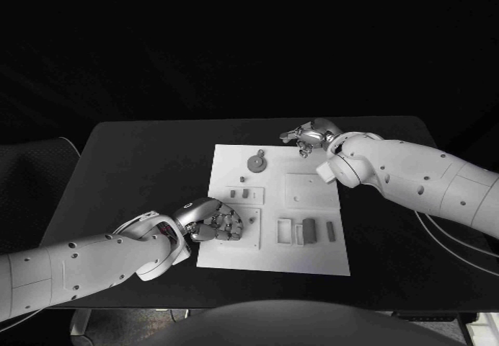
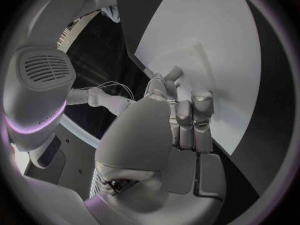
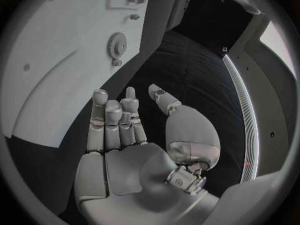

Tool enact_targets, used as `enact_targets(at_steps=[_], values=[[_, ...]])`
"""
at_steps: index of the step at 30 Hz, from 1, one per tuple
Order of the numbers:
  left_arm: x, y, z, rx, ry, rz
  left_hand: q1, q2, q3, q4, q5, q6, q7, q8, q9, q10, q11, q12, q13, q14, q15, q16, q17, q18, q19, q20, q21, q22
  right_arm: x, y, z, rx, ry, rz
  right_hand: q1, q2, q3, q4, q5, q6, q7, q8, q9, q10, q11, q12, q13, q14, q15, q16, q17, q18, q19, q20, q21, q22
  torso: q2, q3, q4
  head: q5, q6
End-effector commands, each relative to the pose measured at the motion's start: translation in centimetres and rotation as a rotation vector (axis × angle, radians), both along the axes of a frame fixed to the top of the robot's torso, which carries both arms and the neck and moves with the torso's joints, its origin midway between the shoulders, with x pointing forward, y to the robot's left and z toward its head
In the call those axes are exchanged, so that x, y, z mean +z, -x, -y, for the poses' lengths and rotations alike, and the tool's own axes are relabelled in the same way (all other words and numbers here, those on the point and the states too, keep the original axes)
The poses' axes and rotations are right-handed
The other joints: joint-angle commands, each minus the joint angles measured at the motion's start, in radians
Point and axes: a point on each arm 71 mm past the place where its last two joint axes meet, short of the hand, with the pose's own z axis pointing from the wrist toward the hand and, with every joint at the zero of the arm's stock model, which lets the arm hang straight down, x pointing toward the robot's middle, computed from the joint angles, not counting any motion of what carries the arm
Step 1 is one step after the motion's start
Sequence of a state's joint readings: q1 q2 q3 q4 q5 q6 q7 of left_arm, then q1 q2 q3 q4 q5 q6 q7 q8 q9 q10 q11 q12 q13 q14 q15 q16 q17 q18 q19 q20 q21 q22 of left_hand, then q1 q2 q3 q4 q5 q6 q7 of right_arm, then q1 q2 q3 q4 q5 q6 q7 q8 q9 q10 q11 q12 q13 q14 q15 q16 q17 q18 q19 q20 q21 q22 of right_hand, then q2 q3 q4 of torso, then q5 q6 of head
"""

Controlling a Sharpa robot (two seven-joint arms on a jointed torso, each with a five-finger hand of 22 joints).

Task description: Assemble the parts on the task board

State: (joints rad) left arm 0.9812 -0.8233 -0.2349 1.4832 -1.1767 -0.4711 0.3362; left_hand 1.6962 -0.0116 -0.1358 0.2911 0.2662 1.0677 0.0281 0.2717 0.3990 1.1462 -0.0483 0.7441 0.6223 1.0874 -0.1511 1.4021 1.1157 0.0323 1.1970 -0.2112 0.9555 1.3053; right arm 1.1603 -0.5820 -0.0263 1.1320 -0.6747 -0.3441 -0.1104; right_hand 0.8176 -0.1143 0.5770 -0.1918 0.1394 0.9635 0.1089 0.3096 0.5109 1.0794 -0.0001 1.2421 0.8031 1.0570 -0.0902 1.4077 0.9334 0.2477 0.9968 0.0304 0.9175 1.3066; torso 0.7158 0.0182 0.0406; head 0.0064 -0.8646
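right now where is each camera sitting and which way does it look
Head view: on the robot's head, looking down at the black table and the white rectangular task board; both white arms show, the left hand on the board's near left corner, the right hand at its far right corner.
Left wrist view: behind the left hand, facing the board.
Right wrist view: behind the right hand, open, facing the board and a grey toothed gear.
Shared: head and right wrist views both show the gear.
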Motion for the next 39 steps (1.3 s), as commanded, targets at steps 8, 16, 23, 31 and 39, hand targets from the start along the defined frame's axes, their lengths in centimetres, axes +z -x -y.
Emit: enact_targets(at_steps=[8, 16, 23, 31, 39], values=[[-0.52, 0.16, -0.42, -0.013, -0.043, -0.001, 0.037, 0.025, -0.004, -0.002, 0.002, 0.046, 0.045, 0.001, 0.079, 0.002, 0.007, 0.385, 0.428, -0.005, 0.002, 0.003, -0.001, 0.118, -0.001, -0.006, -0.003, 0.0, -0.01, 0.04, -0.06, 0.017, -0.007, -0.007, -0.004, 0.005, 0.0, 0.006, 0.004, 0.001, 0.005, -0.004, 0.002, -0.007, 0.003, 0.001, 0.0, 0.002, -0.007, -0.005, -0.001, 0.014, -0.007, 0.003, -0.006, 0.002, 0.0, -0.0007, 0.0003, 0.0, 0.0], [-0.31, -0.01, -0.65, -0.014, -0.026, 0.038, 0.038, 0.025, -0.004, -0.002, 0.004, 0.046, 0.046, 0.001, 0.078, 0.002, 0.008, 0.385, 0.427, -0.005, 0.003, 0.004, -0.002, 0.119, -0.002, -0.007, -0.003, 0.0, -0.04, 0.03, 0.0, 0.017, -0.009, -0.01, -0.006, 0.005, -0.001, 0.007, 0.004, 0.001, 0.005, -0.004, 0.002, -0.008, 0.003, 0.001, 0.0, 0.002, -0.007, -0.004, -0.001, 0.014, -0.007, 0.004, -0.006, 0.002, 0.0, -0.0008, 0.0005, -0.002, -0.001], [-0.21, -0.18, -0.86, -0.002, -0.008, 0.052, 0.038, 0.024, -0.005, -0.002, 0.004, 0.047, 0.047, 0.001, 0.078, 0.002, 0.009, 0.385, 0.427, -0.005, 0.003, 0.004, -0.002, 0.119, -0.002, -0.007, -0.003, 0.0, -0.05, 0.04, 0.02, 0.018, -0.01, -0.012, -0.008, 0.006, -0.001, 0.008, 0.003, 0.001, 0.005, -0.004, 0.002, -0.008, 0.003, 0.001, 0.0, 0.002, -0.007, -0.004, -0.001, 0.014, -0.008, 0.004, -0.006, 0.002, 0.0, -0.0003, 0.0009, -0.001, -0.001], [-0.15, -0.2, -0.6, -0.007, 0.001, 0.06, 0.038, 0.024, -0.005, -0.002, 0.004, 0.047, 0.047, 0.001, 0.078, 0.002, 0.009, 0.385, 0.427, -0.005, 0.003, 0.004, -0.002, 0.119, -0.002, -0.007, -0.003, 0.0, -0.06, 0.04, 0.04, 0.02, -0.01, -0.014, -0.01, 0.006, -0.001, 0.009, 0.003, 0.0, 0.005, -0.004, 0.002, -0.008, 0.003, 0.001, 0.0, 0.001, -0.007, -0.004, -0.001, 0.014, -0.008, 0.004, -0.006, 0.002, 0.0, 0.0001, -0.0006, -0.002, 0.001], [-0.13, -0.08, -0.31, -0.019, 0.007, 0.053, 0.038, 0.024, -0.005, -0.002, 0.004, 0.047, 0.047, 0.001, 0.078, 0.002, 0.009, 0.385, 0.427, -0.005, 0.003, 0.004, -0.002, 0.119, -0.002, -0.007, -0.003, 0.0, -0.08, 0.04, 0.05, 0.021, -0.01, -0.016, -0.011, 0.006, -0.002, 0.01, 0.002, 0.0, 0.005, -0.004, 0.003, -0.009, 0.003, 0.001, 0.0, 0.001, -0.007, -0.004, -0.001, 0.014, -0.008, 0.004, -0.006, 0.002, 0.0, 0.0002, 0.0, -0.003, 0.0]])
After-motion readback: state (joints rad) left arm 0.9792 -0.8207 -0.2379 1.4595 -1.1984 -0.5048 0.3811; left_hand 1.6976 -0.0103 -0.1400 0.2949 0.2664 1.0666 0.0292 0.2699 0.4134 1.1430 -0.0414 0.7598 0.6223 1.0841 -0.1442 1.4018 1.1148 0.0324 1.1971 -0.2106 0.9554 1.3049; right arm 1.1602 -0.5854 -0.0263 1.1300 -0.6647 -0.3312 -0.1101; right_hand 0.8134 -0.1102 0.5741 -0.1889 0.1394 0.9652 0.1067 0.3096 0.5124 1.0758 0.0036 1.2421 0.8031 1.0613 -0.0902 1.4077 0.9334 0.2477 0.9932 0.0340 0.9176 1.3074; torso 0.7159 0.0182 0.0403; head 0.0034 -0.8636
